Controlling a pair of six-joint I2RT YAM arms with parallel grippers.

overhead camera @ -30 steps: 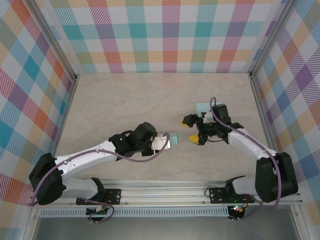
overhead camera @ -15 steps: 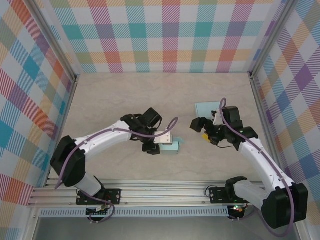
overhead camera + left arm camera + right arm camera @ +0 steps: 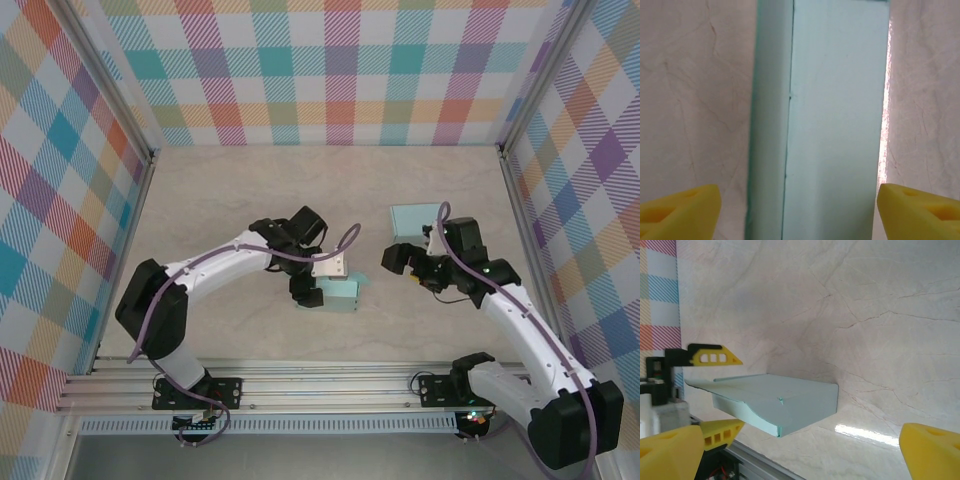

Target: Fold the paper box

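Observation:
The light teal paper box (image 3: 342,294) lies on the table near the middle, folded into a box shape with a flap still sticking out. My left gripper (image 3: 316,290) hangs over its left end, open. In the left wrist view the box (image 3: 825,115) runs up between the two yellow fingertips (image 3: 682,210), with a gap on each side. My right gripper (image 3: 400,260) stands open to the right of the box, apart from it. Its wrist view has the box (image 3: 785,402) on the table ahead of its gripper (image 3: 800,455), nothing between the fingers.
A second teal paper piece (image 3: 414,218) lies flat at the back right, behind the right arm. The aluminium rail (image 3: 330,380) runs along the near edge. Checked walls close off the left, back and right sides.
The left arm carried the box down to the table and its jaws have opened off it. The right gripper drew back to the right, away from the box.

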